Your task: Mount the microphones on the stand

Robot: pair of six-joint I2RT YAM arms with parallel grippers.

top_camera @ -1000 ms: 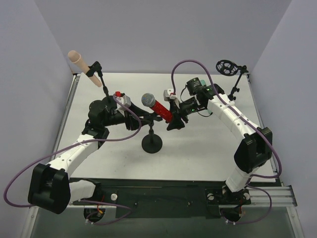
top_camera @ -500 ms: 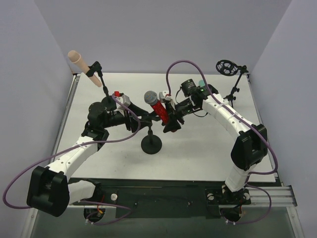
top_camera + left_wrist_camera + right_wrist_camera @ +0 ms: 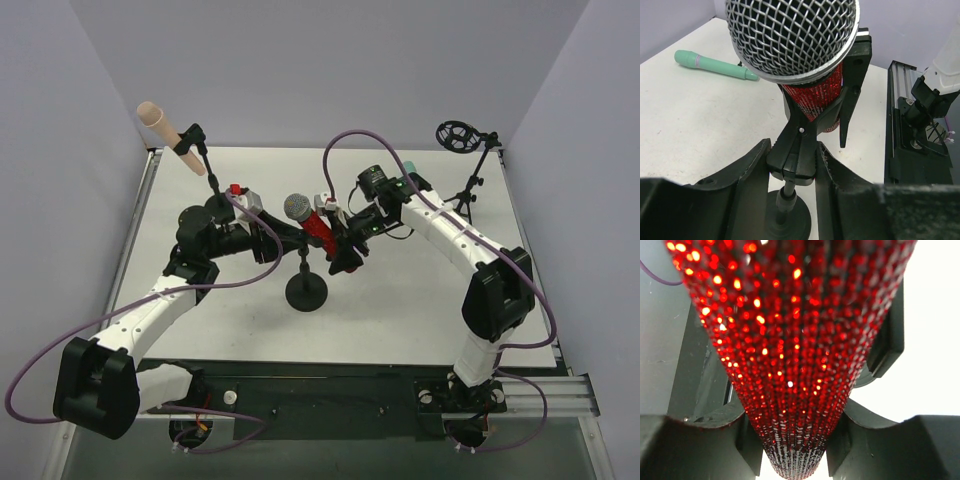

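Observation:
The glittery red microphone (image 3: 312,224) with a silver mesh head is tilted over the middle stand (image 3: 306,289). My right gripper (image 3: 342,246) is shut on its red body (image 3: 790,365) near the tail end. My left gripper (image 3: 792,152) is shut on the base of the stand's black clip (image 3: 799,150). The clip's arms reach up around the red microphone's body (image 3: 815,97). The pale pink microphone (image 3: 161,124) sits in the back-left stand (image 3: 200,160). The teal microphone (image 3: 715,65) lies on the table. In the top view it is mostly hidden behind my right arm (image 3: 408,167).
A third stand with a round black shock mount (image 3: 456,135) is at the back right corner. The white table (image 3: 400,300) is walled at the back and both sides. A black rail (image 3: 912,135) runs along the table's near edge.
My right gripper has carried the red microphone leftward, toward the clip on the middle stand. My left gripper has closed on the clip.

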